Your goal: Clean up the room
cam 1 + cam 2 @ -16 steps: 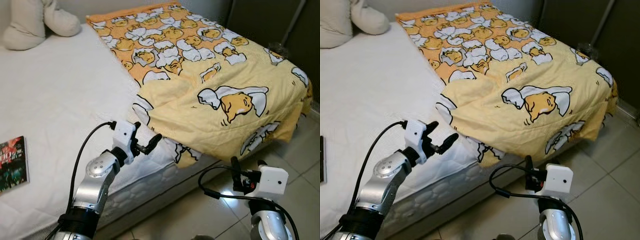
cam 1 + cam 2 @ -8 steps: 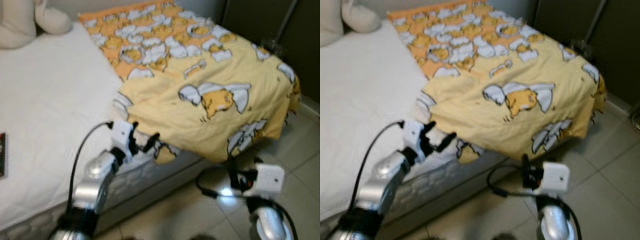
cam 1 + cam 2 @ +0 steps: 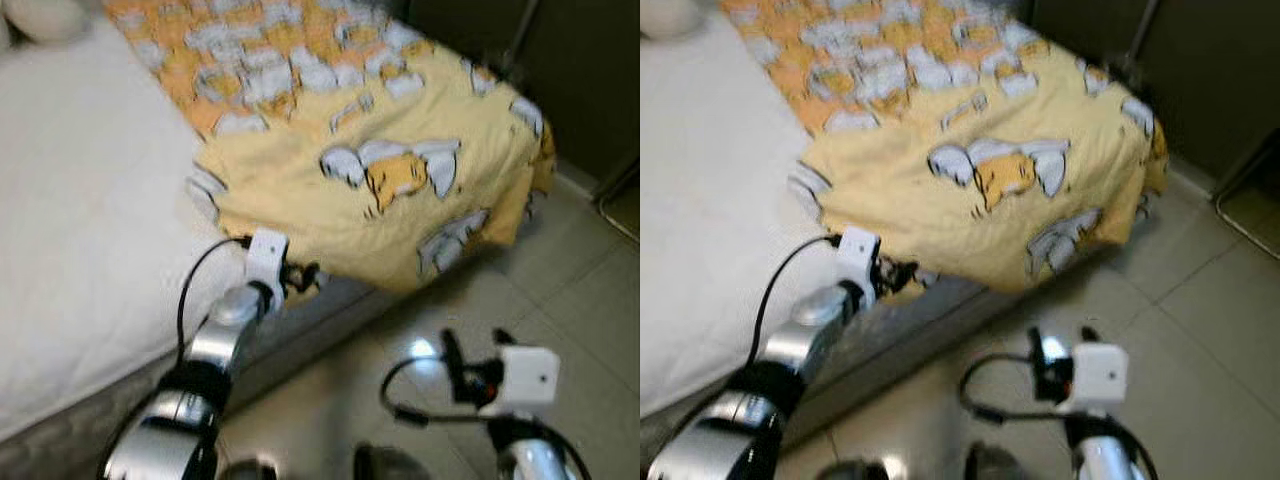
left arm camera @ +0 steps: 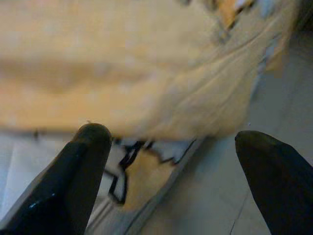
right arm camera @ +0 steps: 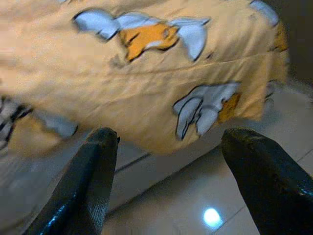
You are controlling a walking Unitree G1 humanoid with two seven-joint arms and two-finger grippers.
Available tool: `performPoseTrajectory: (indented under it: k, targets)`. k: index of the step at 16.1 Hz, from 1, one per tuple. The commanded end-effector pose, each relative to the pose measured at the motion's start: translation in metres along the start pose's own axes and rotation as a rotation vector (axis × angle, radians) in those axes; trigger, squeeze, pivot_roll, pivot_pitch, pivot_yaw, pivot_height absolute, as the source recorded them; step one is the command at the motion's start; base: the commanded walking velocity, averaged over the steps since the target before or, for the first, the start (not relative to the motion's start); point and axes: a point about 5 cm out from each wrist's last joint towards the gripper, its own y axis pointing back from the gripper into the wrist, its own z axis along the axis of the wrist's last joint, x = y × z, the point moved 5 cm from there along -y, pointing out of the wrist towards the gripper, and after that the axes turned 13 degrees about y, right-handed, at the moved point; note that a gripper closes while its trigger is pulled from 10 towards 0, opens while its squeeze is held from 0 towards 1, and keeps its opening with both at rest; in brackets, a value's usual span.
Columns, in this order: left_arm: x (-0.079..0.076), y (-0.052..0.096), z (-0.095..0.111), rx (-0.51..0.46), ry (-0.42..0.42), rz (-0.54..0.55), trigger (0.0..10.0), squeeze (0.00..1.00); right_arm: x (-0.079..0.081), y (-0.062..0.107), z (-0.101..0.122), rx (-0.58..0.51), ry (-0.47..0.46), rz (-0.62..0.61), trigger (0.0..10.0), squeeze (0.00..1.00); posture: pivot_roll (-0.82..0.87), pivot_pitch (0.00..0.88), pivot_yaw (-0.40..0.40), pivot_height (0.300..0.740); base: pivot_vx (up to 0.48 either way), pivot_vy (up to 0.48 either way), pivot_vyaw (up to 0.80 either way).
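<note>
Frames are motion-blurred. Two grippers are seen, both with fingers spread apart and nothing held.

Nearest: right gripper (image 3: 470,350) is held low over the tiled floor (image 3: 590,300), in front of the bed, well apart from the fabric. In the right wrist view its two black fingers (image 5: 88,181) are splayed wide, with the hanging blanket edge and glossy tile seen between them.

Next: left gripper (image 3: 300,280) is low at the bed's side edge, just beside the lower hem of the yellow blanket (image 3: 400,180). Contact with the fabric cannot be told. In the left wrist view two fingers (image 4: 83,166) are parted wide, with the blanket fold just ahead of the tips and a strip of mattress edge and floor below it.

One blanket is counted: yellow-orange, cartoon egg print, lying rumpled on the far side of the bed and draped over the foot corner toward the floor. One white mattress (image 3: 80,200) is left bare on the robot's left.

Farthest: a dark wall or cabinet (image 3: 590,80) stands behind the bed's foot.
</note>
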Motion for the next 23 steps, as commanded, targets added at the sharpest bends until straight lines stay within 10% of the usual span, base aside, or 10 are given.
performPoseTrajectory:
  k: [1, 4, 10, 15, 21, 23]
  targets:
    - [0.011, -0.001, -0.001, 0.005, 0.009, 0.077, 10.0, 0.0, 0.003, 0.003, 0.003, 0.002, 0.013, 0.029, 10.0, 0.35, -0.16, 0.254, 0.025, 0.735, 0.0, 0.0, 0.0]
    - [0.038, 0.001, -0.013, 0.04, 0.133, 0.268, 10.0, 0.0, 0.002, 0.019, 0.008, 0.023, 0.022, 0.049, 10.0, 0.35, -0.24, 0.313, 0.003, 0.735, 0.0, 0.0, 0.0]
    - [0.014, -0.005, -0.016, -0.006, 0.32, 0.19, 10.0, 0.0, 0.007, 0.042, 0.006, 0.08, 0.001, 0.067, 10.0, 0.35, -0.28, 0.333, -0.012, 0.735, 0.0, 0.0, 0.0]
    - [0.0, -0.009, -0.008, -0.054, 0.29, 0.137, 10.0, 0.0, 0.009, 0.047, 0.004, 0.101, -0.004, 0.076, 10.0, 0.35, -0.29, 0.343, -0.025, 0.735, 0.0, 0.0, 0.0]
    - [0.039, -0.001, 0.03, -0.218, 0.206, 0.325, 10.0, 0.0, 0.006, 0.063, 0.0, 0.145, 0.007, 0.079, 10.0, 0.35, -0.33, 0.359, -0.038, 0.735, 0.0, 0.0, 0.0]
    - [0.03, -0.004, 0.028, -0.207, 0.188, 0.284, 10.0, 0.0, 0.01, 0.06, 0.0, 0.144, 0.001, 0.087, 10.0, 0.35, -0.31, 0.358, -0.039, 0.735, 0.0, 0.0, 0.0]
